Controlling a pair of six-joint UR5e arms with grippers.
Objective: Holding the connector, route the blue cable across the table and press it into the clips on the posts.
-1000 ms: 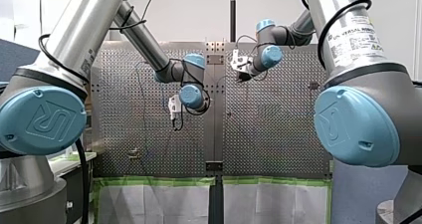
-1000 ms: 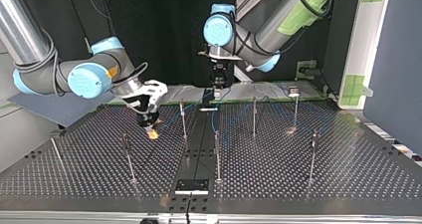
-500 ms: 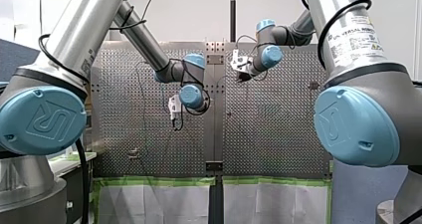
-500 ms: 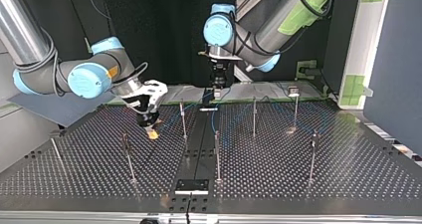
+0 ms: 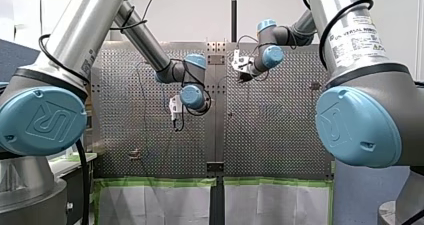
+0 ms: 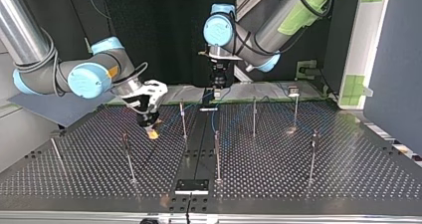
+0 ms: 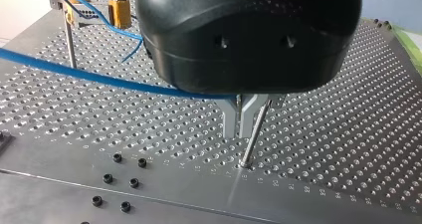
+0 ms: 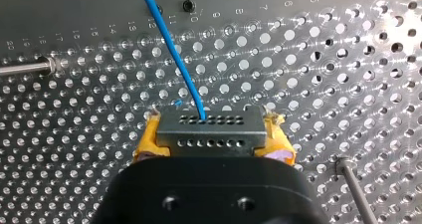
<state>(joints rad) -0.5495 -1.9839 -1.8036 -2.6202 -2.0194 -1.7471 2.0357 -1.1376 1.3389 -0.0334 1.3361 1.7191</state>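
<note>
Perforated tabletop (image 6: 298, 174) carries upright posts (image 6: 217, 157). My right pincer (image 8: 213, 127), yellow pads, pinching grey connector (image 8: 209, 140) low over tabletop, toward far-left corner in top view. My left pincer (image 7: 242, 129) near far edge's middle, metal fingers pressed together on blue cable (image 7: 99, 77), one post just beside. Cable leaves connector's face.

A white label (image 5: 358, 35) on my right arm reads "UNIVERSAL ROBOTS", and the blue left shoulder cap (image 5: 44, 121) and blue right shoulder cap (image 5: 334, 126) each carry an embossed "UR" logo. In the right wrist view the desk (image 8: 298, 59) bears an engraved number row (image 8: 215, 15) counting down from 20 into single digits. The tiny numerals (image 7: 308, 190) along the desk in the left wrist view are too small to read.
</note>
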